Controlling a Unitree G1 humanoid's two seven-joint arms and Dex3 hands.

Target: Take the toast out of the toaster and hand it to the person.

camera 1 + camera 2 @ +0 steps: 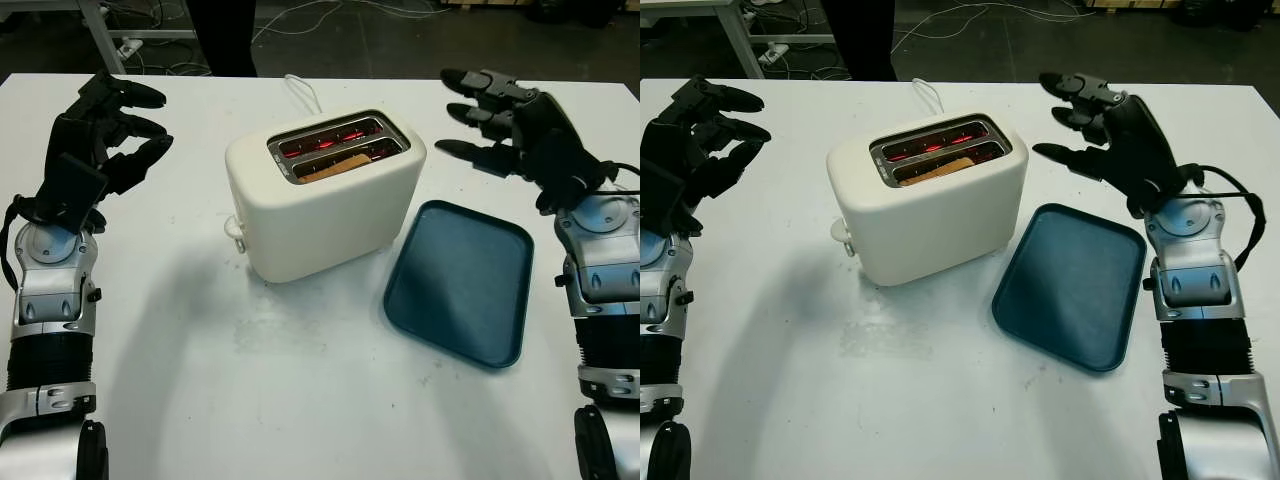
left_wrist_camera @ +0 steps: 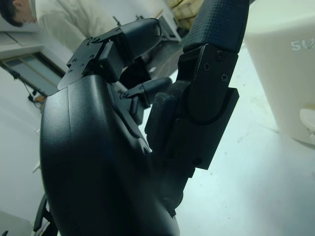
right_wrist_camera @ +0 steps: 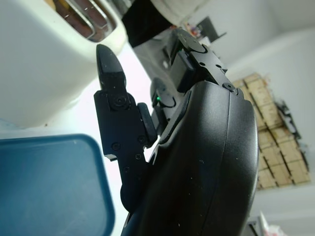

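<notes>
A cream two-slot toaster [image 1: 325, 200] stands in the middle of the white table, its heating wires glowing red. A slice of toast [image 1: 335, 165] sits low in the near slot. My right hand [image 1: 495, 115] hovers open just right of the toaster's top, above the table behind the tray, holding nothing. My left hand [image 1: 115, 125] is raised open at the far left, well away from the toaster. The toaster's side [image 2: 288, 69] also appears in the left wrist view and its slots [image 3: 86, 19] in the right wrist view.
A dark teal tray [image 1: 462, 280] lies empty to the right of the toaster. The toaster's white cord [image 1: 303, 92] runs toward the far edge. A person in a light top [image 2: 74, 19] stands beyond the table's far side; dark legs [image 1: 222, 35] show there.
</notes>
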